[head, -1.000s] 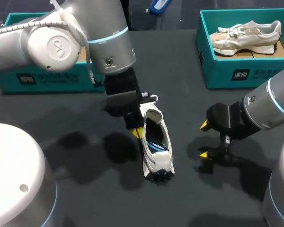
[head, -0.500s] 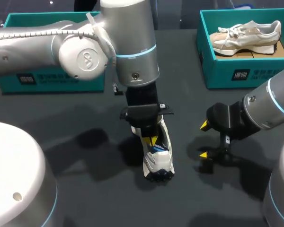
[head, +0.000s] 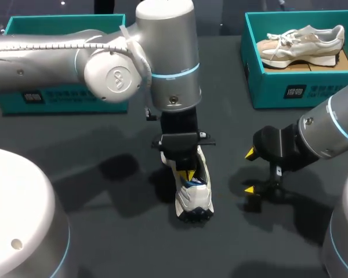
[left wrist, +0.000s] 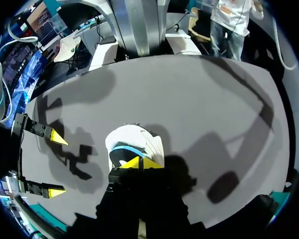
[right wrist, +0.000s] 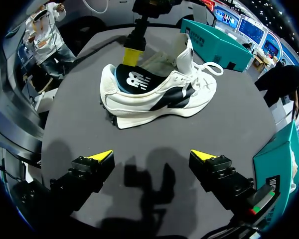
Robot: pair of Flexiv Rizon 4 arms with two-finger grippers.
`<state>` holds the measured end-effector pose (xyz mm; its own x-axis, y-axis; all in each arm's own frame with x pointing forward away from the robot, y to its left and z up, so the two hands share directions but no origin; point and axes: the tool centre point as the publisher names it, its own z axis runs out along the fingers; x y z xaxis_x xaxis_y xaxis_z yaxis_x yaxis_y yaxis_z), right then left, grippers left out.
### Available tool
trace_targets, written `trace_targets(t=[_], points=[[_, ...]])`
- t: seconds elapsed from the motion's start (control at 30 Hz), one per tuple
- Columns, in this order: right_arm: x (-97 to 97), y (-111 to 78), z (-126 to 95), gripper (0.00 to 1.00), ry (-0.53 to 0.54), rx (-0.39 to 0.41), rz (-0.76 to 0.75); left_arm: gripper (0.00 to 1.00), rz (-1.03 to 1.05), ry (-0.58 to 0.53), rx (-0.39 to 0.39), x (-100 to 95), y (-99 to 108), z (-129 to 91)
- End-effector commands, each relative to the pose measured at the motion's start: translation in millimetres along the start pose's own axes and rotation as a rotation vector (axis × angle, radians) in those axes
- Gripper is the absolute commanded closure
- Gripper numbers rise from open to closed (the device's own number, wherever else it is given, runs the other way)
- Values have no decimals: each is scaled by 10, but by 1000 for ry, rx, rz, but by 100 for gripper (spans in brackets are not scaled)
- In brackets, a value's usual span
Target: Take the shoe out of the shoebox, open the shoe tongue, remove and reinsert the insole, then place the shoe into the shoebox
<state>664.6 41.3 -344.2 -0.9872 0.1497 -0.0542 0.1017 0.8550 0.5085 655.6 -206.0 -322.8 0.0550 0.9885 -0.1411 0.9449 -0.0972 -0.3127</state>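
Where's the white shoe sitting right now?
In the head view the white shoe stands on the table near the middle, directly under the left gripper, with the open right gripper to its right.

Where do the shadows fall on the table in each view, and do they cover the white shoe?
Head view: the left arm's shadows darken the table left of the white shoe, whose heel is lit. Left wrist view: broad arm shadows cross the table beside the shoe. Right wrist view: the right claw's shadow lies between its fingers, short of the shoe.
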Motion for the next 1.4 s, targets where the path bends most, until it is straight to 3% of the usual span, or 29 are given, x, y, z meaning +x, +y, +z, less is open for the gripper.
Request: trace_targets(t=[0.03, 0.3, 0.53, 0.7, 1.4], points=[[17, -2, -10, 0, -2, 1, 0, 100, 2, 6, 13, -45, 75, 123], [17, -2, -10, 0, -2, 1, 0, 100, -2, 11, 30, -34, 150, 260], [17, -2, -10, 0, -2, 1, 0, 100, 17, -33, -12, 57, 36, -1], [17, -2, -10, 0, -2, 1, 0, 100, 54, -37, -29, 99, -98, -58], [17, -2, -10, 0, -2, 1, 0, 100, 23, 4, 8, -5, 166, 357]])
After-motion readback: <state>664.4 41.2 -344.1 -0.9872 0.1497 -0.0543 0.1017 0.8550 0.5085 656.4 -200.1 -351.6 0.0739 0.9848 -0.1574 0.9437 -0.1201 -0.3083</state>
